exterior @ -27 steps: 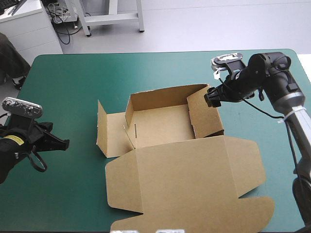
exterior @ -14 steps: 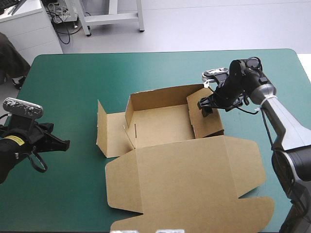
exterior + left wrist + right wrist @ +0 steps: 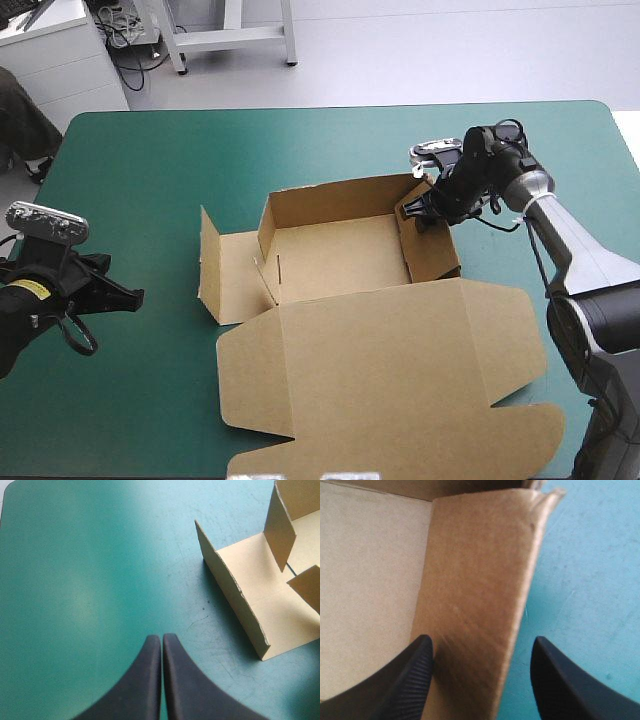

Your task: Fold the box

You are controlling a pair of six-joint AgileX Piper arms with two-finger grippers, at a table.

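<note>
Found the right fingers (image 3: 412,680) spread wide, astride the right wall (image 3: 475,590) of the box (image 3: 330,255): one inside, over the floor (image 3: 370,570), the other outside, over the cover (image 3: 590,580). Could not tell whether either finger touched the board. Placed the right gripper (image 3: 424,210) at the far end of that wall, close to the far right corner of the tray, with its arm reaching in from the right edge of the table. Showed the wall upright, its top edge slightly ragged at the far corner.

Found the left fingers (image 3: 150,680) pressed together into one point, holding nothing, above bare cover. Placed the left gripper (image 3: 128,295) near the left edge of the table, well apart from the box and to its left, aimed toward it.

Located the box at mid-table, somewhat right of centre, as an open tray: far wall (image 3: 335,200) and right wall raised, floor bare. Showed the left panel (image 3: 235,275) flat on the cover, with its outer flap (image 3: 208,265) upright and a small tab (image 3: 268,280) standing at the tray's near left corner. Showed the lid (image 3: 400,380) spread flat toward the near edge, with rounded ears at its left and right and a long strip at its near end.
</note>
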